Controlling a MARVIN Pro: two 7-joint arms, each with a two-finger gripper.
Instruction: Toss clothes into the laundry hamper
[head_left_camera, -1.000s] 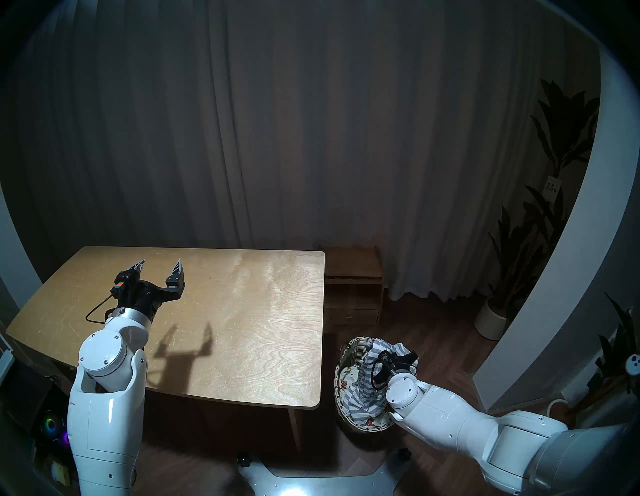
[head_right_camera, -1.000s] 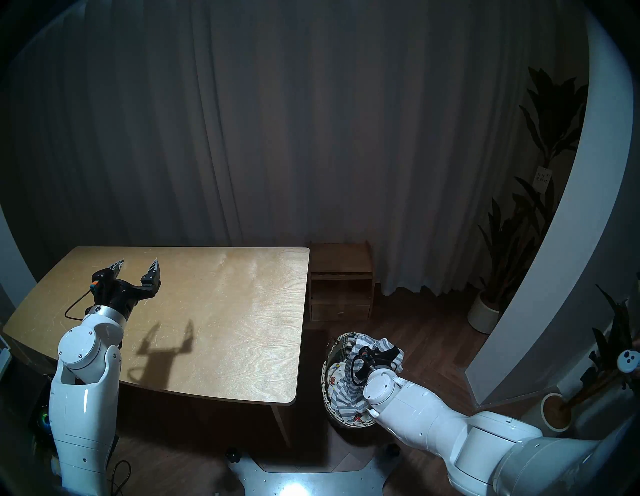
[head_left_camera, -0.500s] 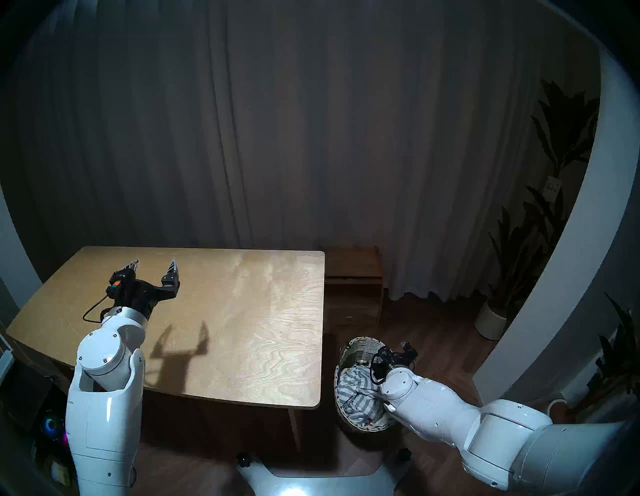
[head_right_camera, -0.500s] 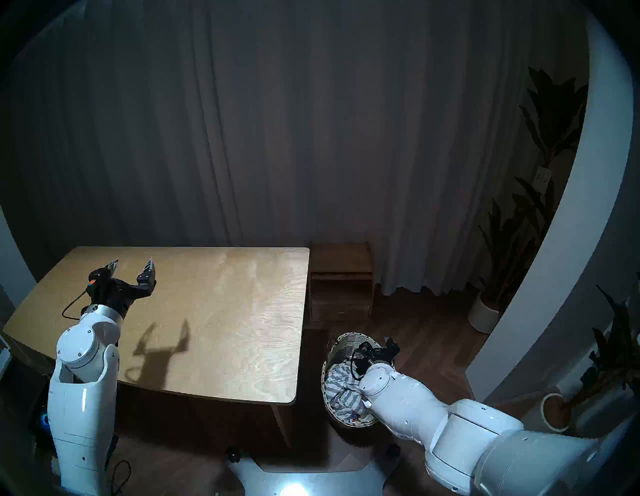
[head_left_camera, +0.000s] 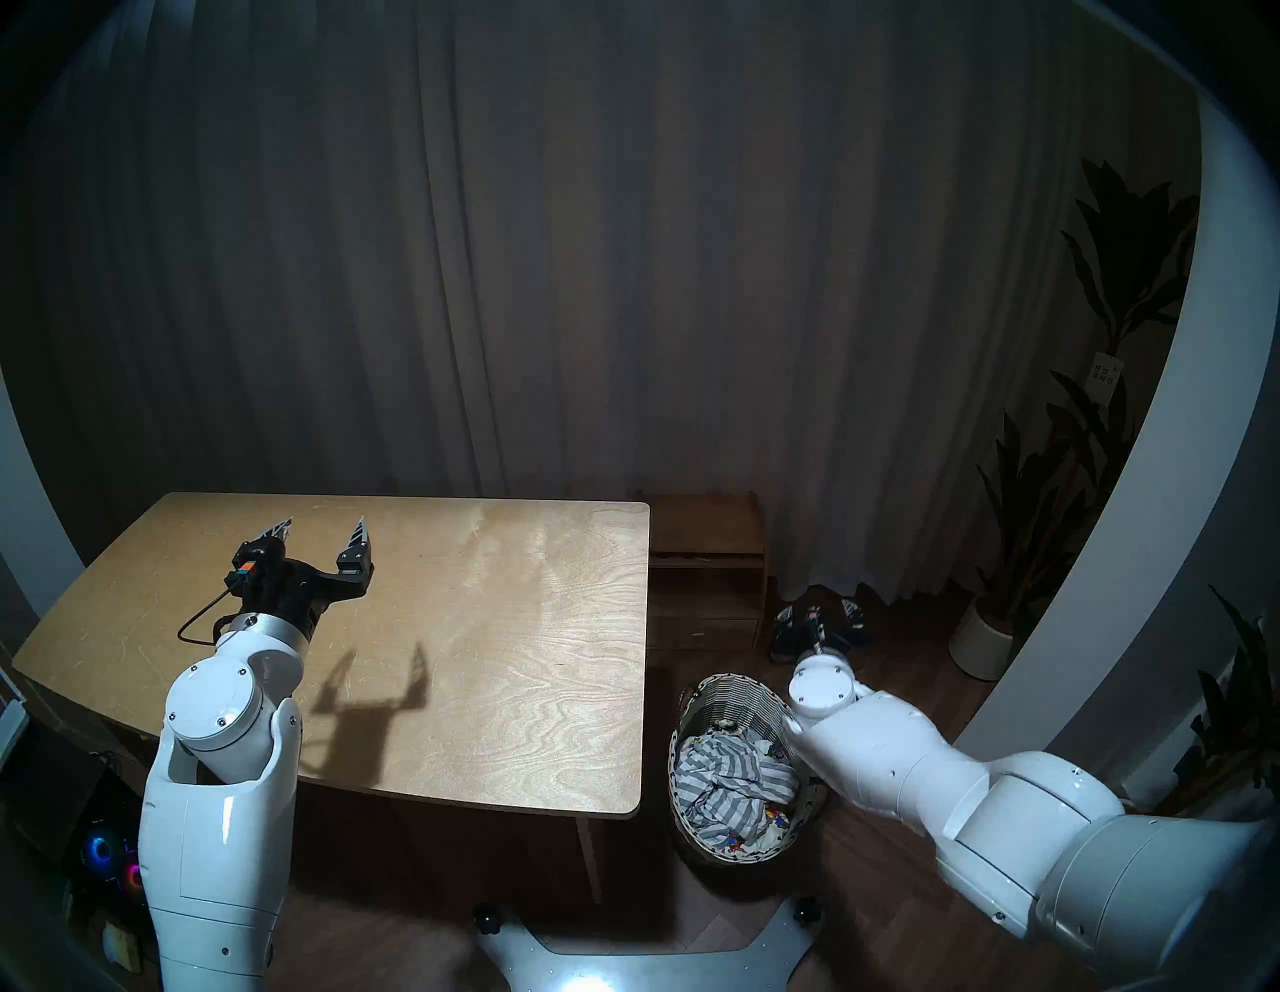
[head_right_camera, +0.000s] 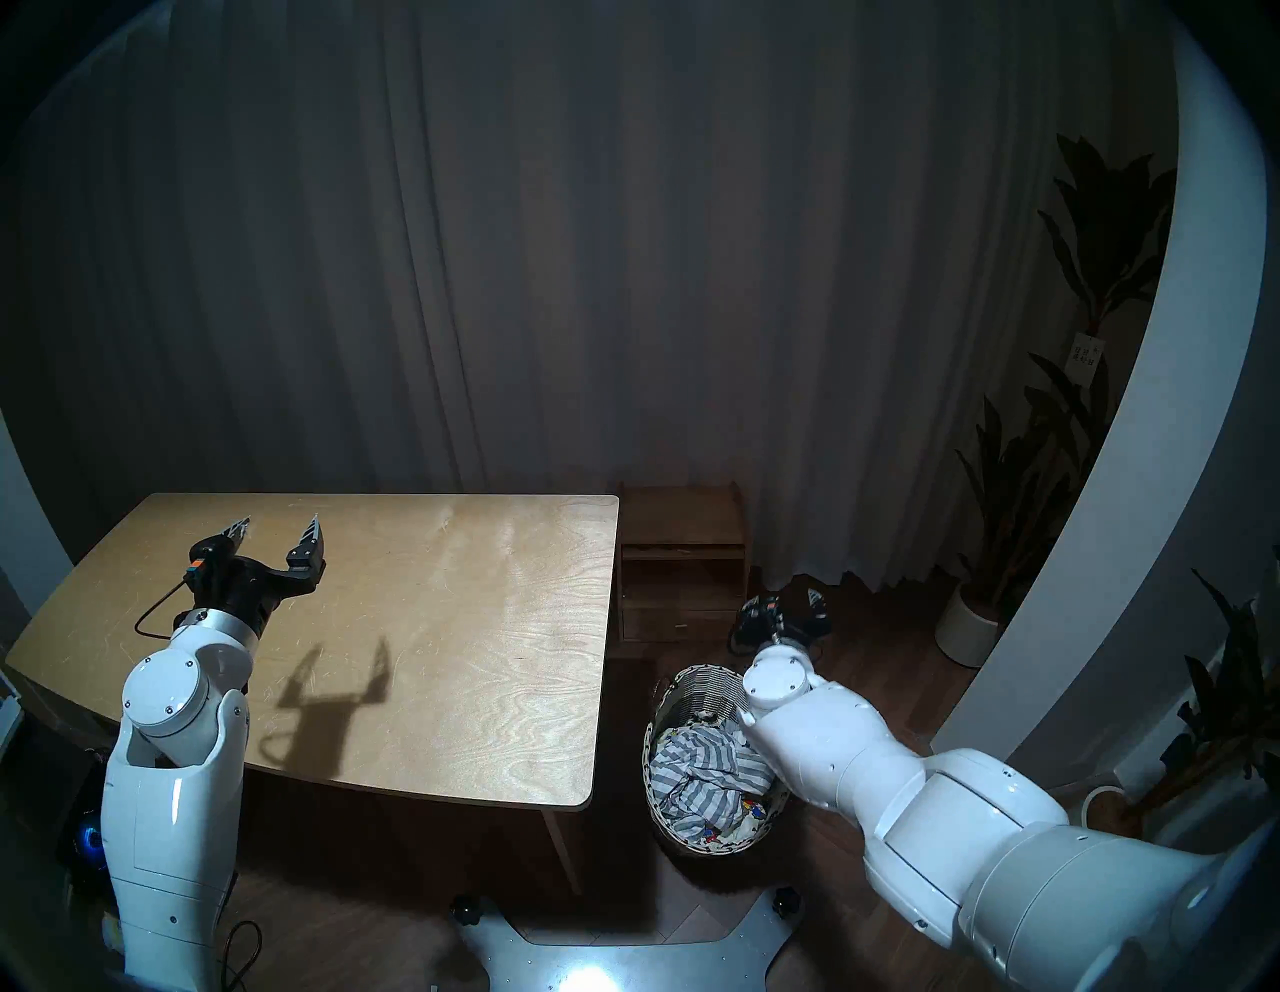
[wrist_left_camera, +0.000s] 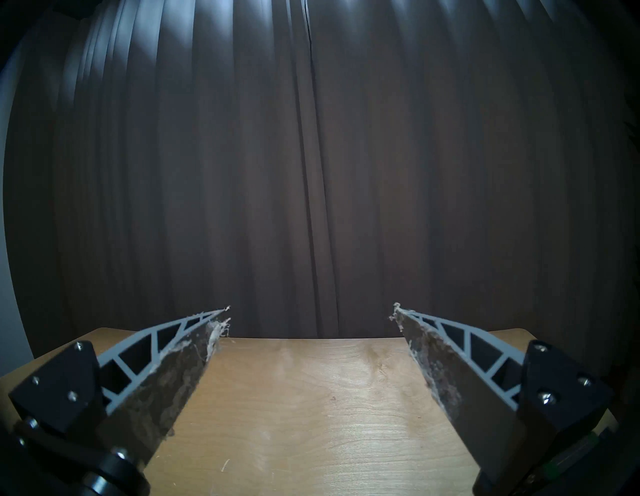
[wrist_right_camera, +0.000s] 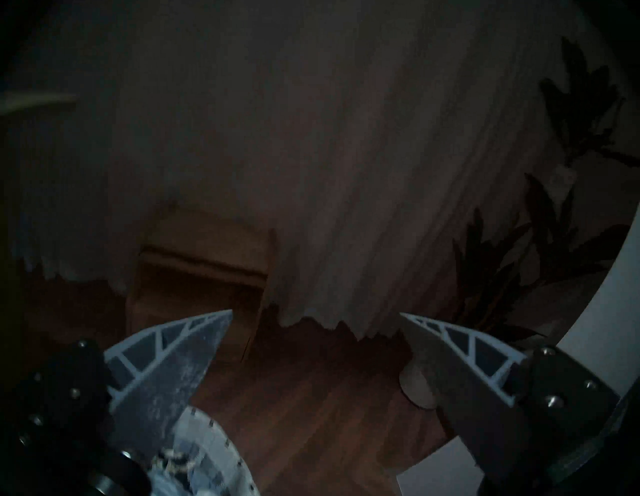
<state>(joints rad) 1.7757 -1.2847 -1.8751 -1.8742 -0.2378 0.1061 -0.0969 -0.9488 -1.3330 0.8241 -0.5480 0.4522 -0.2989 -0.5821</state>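
The hamper (head_left_camera: 727, 700) stands on the floor just off the right end of the surface (head_left_camera: 485, 658), and it serves as the landmark here. Inside it lies the striped garment (head_left_camera: 734, 776), crumpled on top, with the cream printed garment (head_left_camera: 751, 842) showing along the near inner wall beneath it. No small dark garment can be made out in the hamper, and none lies on the surface.

The right claw (wrist_right_camera: 315, 313) is beyond the hamper's far rim, above the floor, its fingers spread wide with nothing between them. The left claw (head_left_camera: 322, 530) hangs over the surface, well to the left of the hamper, also spread wide and empty.

Judging by this, the drop is made and the step in hand is clearing the right arm away. To do it well, keep the forearm, which crosses over the hamper's right rim, high enough not to catch the wicker or drag cloth out. Keep the claw wide so no fold snags on a finger. Watch too for the small wooden shelf (head_left_camera: 706, 547) behind the hamper.
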